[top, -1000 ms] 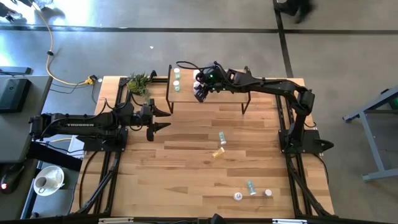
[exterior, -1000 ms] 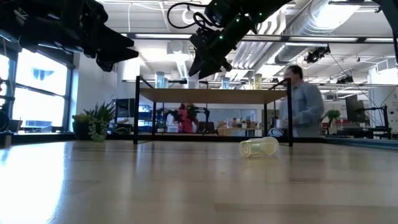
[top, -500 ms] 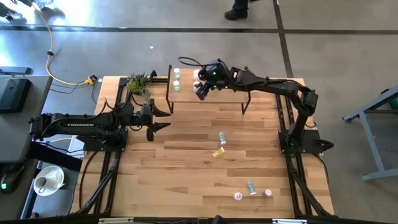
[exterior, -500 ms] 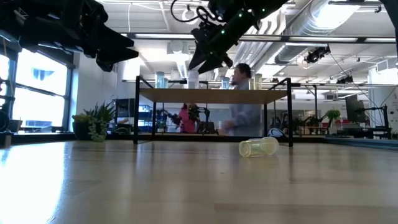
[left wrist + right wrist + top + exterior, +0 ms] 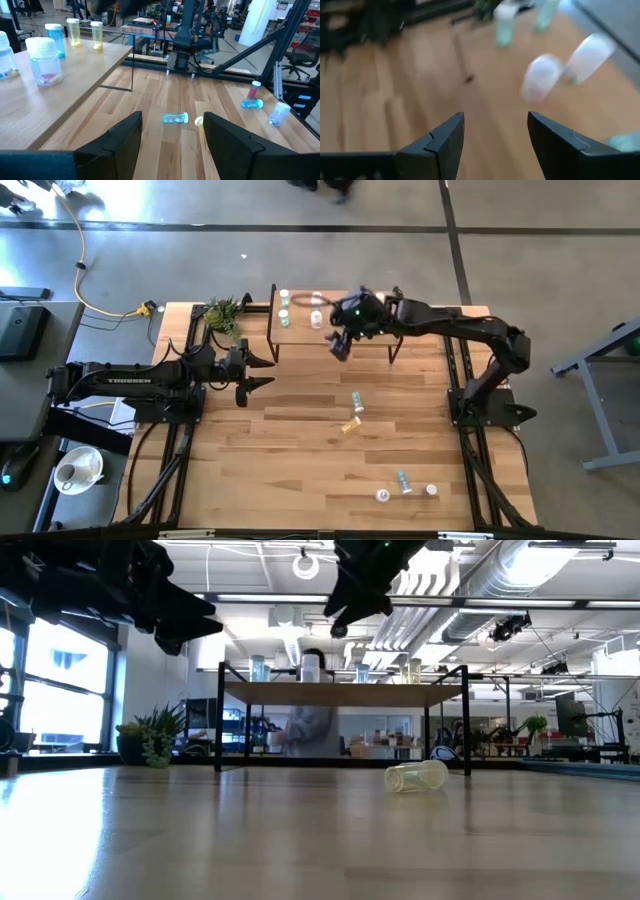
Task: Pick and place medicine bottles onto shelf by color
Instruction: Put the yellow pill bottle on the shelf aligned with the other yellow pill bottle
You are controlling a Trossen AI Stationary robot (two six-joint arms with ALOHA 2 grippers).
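The shelf (image 5: 300, 332) stands at the table's far edge. On it stand two green medicine bottles (image 5: 284, 307) and two white ones (image 5: 317, 308); the left wrist view also shows a blue bottle (image 5: 55, 39) and yellow ones (image 5: 74, 31) on it. My right gripper (image 5: 340, 345) hangs open and empty above the shelf's near edge, the white bottles (image 5: 540, 76) ahead of it. My left gripper (image 5: 258, 372) waits open left of the shelf. A light blue bottle (image 5: 357, 401) and a yellow one (image 5: 350, 425) lie on their sides mid-table.
Three more bottles (image 5: 404, 486) sit near the table's front right. A potted plant (image 5: 222, 312) stands at the far left corner. The shelf's black legs (image 5: 220, 720) rise from the tabletop. A blurred person (image 5: 312, 725) passes in the room behind.
My right gripper has drawn back from the shelf's white bottles, rising and going toward the table's right and near edges. A white bottle now stands free on the shelf where the gripper was. A person has walked across the room behind.
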